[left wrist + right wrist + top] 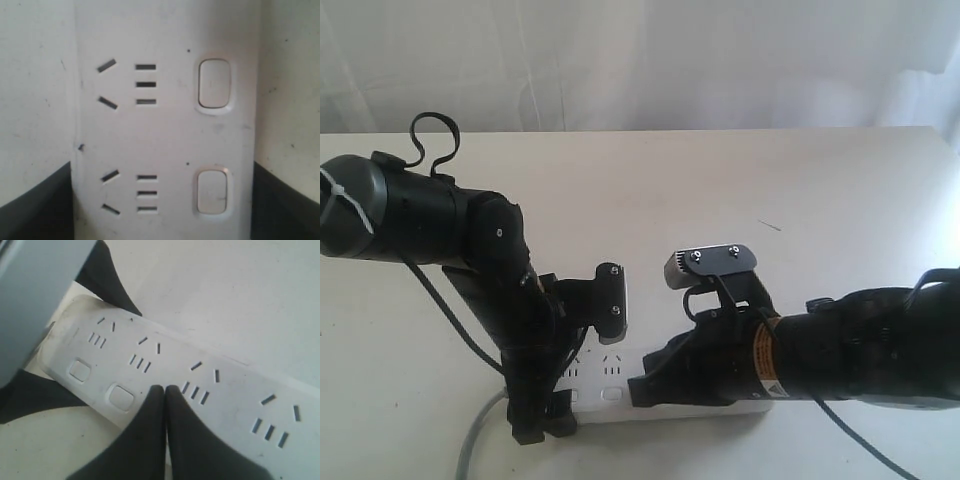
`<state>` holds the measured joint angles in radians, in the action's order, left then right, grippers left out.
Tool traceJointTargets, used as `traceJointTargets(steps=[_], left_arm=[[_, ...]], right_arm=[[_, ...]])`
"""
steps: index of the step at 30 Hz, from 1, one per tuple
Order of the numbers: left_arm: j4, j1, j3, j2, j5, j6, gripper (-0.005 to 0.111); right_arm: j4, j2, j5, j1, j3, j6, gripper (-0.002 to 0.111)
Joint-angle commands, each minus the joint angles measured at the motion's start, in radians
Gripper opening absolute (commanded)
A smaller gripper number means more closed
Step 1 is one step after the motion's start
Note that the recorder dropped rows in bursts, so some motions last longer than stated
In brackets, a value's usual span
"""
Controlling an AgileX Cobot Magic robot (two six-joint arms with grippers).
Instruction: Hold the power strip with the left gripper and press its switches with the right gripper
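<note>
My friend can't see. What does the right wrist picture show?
The right gripper, black tips shut together, points at a white power strip beside two switches. The left gripper grips the strip's end from both sides.

A plain white table [840, 190] stands before a sheer white curtain [650, 60] lit brightly from behind.

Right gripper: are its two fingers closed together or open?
Shut. In the right wrist view the right gripper has both black fingers pressed together, no gap, tips over the power strip beside a switch.
</note>
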<state>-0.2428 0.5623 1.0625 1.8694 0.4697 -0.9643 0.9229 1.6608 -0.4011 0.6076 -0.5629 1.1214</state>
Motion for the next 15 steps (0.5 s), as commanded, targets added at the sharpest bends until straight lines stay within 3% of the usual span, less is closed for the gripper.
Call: traceJointTargets(steps=[1, 15], left_arm=[[0.019, 0.008, -0.026, 0.057, 0.027, 0.007, 0.0], [0.019, 0.008, -0.026, 0.057, 0.028, 0.023, 0.0]], right_arm=[[-0.002, 0.001, 0.025, 0.002, 0.024, 0.006, 0.0], [-0.004, 0.092, -0.034, 0.002, 0.04, 0.063, 0.0]])
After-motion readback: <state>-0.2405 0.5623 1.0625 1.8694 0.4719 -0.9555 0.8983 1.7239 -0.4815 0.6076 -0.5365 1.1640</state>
